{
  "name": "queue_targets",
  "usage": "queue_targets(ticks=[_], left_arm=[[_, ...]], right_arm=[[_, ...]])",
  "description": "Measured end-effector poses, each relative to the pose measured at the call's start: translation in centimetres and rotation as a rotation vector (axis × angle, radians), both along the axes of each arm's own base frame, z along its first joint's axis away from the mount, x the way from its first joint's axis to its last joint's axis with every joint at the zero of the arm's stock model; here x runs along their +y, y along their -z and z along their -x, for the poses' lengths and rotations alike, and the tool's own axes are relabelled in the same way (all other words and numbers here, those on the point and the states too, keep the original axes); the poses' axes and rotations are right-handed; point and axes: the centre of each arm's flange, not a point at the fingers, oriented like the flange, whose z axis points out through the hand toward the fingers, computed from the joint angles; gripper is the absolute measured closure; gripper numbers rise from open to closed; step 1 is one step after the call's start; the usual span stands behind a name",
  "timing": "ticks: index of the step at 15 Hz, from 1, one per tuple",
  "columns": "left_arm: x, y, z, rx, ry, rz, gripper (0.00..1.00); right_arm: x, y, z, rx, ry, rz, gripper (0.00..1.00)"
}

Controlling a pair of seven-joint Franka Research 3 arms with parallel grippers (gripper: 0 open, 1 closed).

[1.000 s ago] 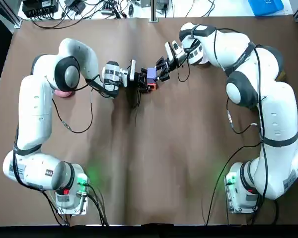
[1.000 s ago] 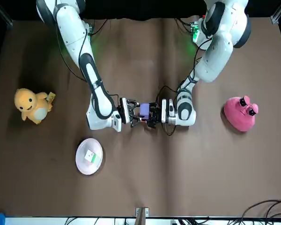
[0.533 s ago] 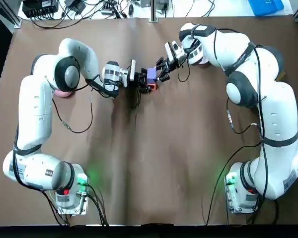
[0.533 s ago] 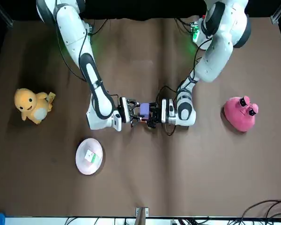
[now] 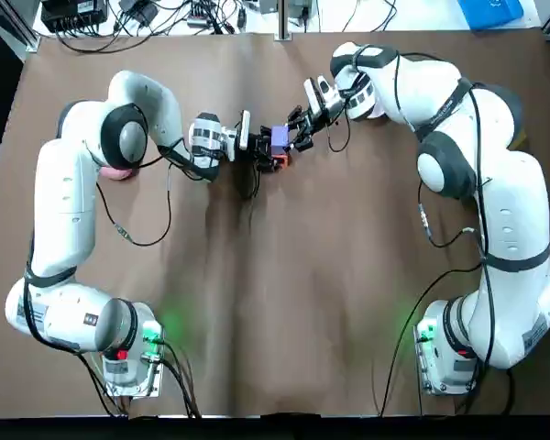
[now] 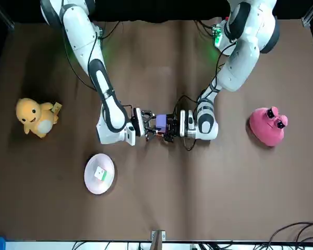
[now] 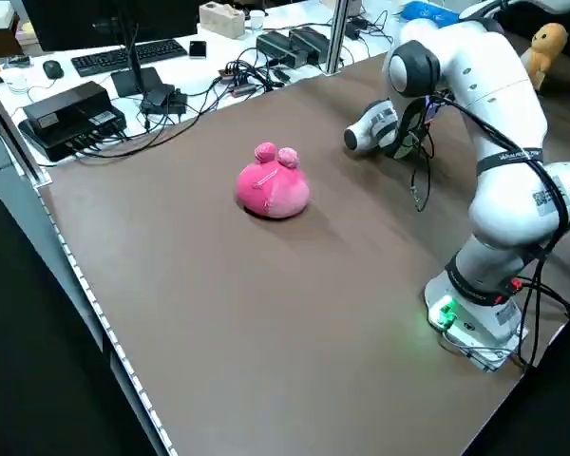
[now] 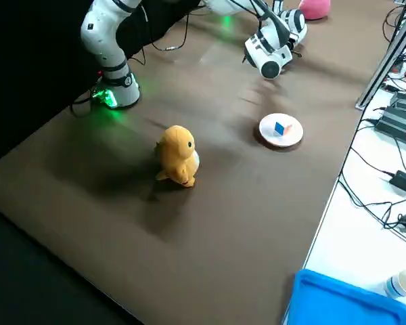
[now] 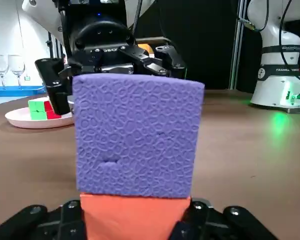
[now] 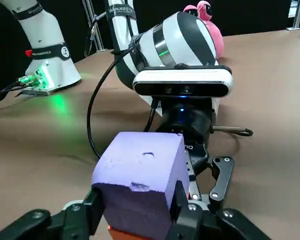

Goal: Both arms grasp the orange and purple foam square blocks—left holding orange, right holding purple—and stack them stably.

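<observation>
**Q:** What is the work surface, and what surrounds it?

**A:** A brown table [image 5: 275,275]. Beyond its far edge runs a white bench with cables, black boxes and a keyboard [image 7: 128,55]. A blue tray [image 8: 352,301] lies on that bench toward the robot's right. On the table, a yellow duck plush [image 6: 35,117] sits at the robot's right and a pink plush [image 6: 268,126] at its left. Both are well apart from the grippers.

**Q:** Any containers?

**A:** One: a white plate [image 6: 89,181] on the far right part of the table. A small colour-faced cube [image 6: 99,174] lies on it.

**Q:** Where are the blocks?

**A:** At the far middle of the table, between the two arms' tips. The purple block [image 9: 137,132] lies flat on the orange block [image 9: 135,220], their faces touching.

**Q:** And the grippers?

**A:** The left gripper [image 5: 266,154] reaches in from the left, its fingers closed against the orange block's sides. The right gripper [image 5: 290,137] comes in from the right, its fingers clamped on the purple block. Whether the orange block rests on the table cannot be told.
</observation>
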Motion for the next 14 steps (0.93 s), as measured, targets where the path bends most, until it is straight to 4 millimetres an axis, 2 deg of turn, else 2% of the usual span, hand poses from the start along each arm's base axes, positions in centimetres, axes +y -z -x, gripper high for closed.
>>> queue_targets(ticks=[11, 12, 14], left_arm=[[0.00, 0.00, 0.00, 0.000, 0.000, 0.000, 0.41], [0.00, 0.00, 0.00, 0.000, 0.000, 0.000, 0.41], [0.00, 0.00, -0.01, 0.000, 0.000, 0.000, 0.41]], right_arm=[[0.00, 0.06, 0.02, 0.002, 0.000, -0.001, 0.41], [0.01, 0.17, 0.08, 0.003, -0.001, 0.000, 0.36], [-0.14, 1.00, 0.34, 0.015, -0.002, 0.007, 0.19]])
